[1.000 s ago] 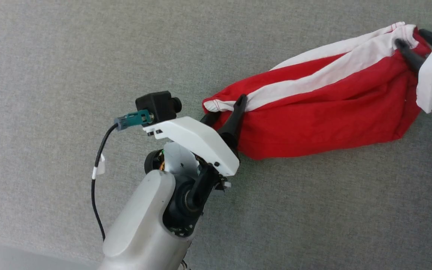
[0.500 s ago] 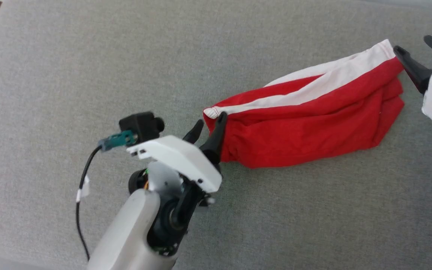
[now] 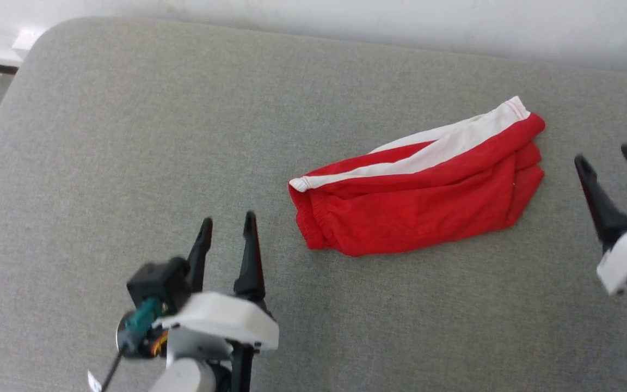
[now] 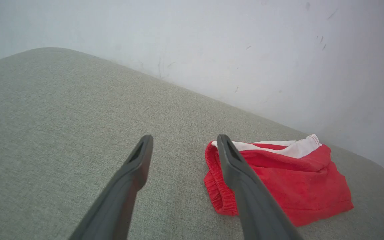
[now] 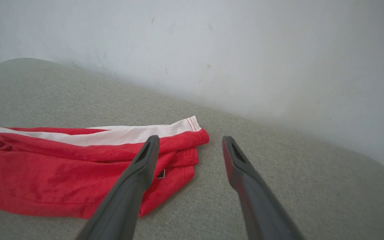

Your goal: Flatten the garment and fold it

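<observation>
Fingers (image 3: 249, 250) of left gripper (image 3: 227, 220) spread, empty; right gripper (image 3: 604, 155) likewise spread, holding nothing; garment (image 3: 417, 201) lies rumpled on grey cushion (image 3: 128, 136) between both, touching neither

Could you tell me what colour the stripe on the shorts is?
The stripe is white, on red shorts; clearest in the head view.

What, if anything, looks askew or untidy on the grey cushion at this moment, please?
The red shorts lie slanted on the grey cushion, and the layers at their hem end are staggered, not edge to edge. Nothing looks damaged.
</observation>
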You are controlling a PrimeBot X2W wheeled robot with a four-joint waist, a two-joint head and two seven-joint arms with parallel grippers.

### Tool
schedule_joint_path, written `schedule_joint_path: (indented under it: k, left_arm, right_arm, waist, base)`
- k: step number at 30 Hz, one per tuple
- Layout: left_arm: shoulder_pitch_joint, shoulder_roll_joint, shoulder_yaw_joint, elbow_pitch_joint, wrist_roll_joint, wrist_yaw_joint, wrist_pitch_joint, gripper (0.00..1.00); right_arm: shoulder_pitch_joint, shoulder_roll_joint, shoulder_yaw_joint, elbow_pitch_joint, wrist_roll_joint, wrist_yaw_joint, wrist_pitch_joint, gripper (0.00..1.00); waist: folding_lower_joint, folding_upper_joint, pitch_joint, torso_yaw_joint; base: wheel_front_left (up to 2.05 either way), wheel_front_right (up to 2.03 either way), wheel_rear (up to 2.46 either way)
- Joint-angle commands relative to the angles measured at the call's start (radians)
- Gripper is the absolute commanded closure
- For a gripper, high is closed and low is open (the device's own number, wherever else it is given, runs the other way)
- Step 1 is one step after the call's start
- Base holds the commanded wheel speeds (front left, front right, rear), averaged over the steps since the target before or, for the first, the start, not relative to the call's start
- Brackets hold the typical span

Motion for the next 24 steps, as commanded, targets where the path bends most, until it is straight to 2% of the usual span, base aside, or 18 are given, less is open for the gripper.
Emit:
schedule_joint_path:
  k: [1,4,8,13,18,24]
  left_arm:
    - [0.030,-0.005,-0.002,0.007,0.013,0.017,-0.028,0.00]
    - [0.068,-0.026,-0.009,0.018,0.026,0.035,-0.071,0.00]
    - [0.055,-0.044,-0.027,0.036,0.019,0.022,-0.064,0.00]
    - [-0.042,-0.043,-0.059,0.082,0.013,0.000,0.038,0.00]
    - [-0.138,-0.067,-0.070,0.133,-0.051,-0.030,0.173,0.00]
    - [-0.214,-0.067,-0.075,0.179,-0.093,-0.039,0.294,0.00]
  right_arm:
    - [0.041,0.026,-0.017,-0.027,-0.030,-0.001,-0.018,0.00]
    - [0.128,0.100,-0.061,-0.085,-0.067,-0.001,-0.041,0.00]
    - [0.189,0.150,-0.086,-0.148,-0.100,-0.001,-0.033,0.00]
    - [0.193,0.160,-0.086,-0.188,-0.124,-0.001,-0.013,0.00]
    - [0.171,0.158,-0.074,-0.205,-0.121,-0.001,-0.003,0.00]
    - [0.151,0.150,-0.066,-0.201,-0.113,-0.001,-0.003,0.00]
  waist:
    - [0.0003,0.0000,-0.013,-0.006]
    - [0.0003,0.0000,-0.017,-0.009]
    - [0.0003,0.0000,-0.015,-0.012]
    - [0.0003,0.0000,0.000,-0.020]
    - [0.0003,0.0000,0.030,-0.032]
    - [0.0003,0.0000,0.069,-0.052]
  base:
    - [0.00,0.00,0.00]
    - [0.00,0.00,0.00]
    - [0.00,0.00,0.00]
    - [0.00,0.00,0.00]
    - [0.00,0.00,0.00]
    - [0.00,0.00,0.00]
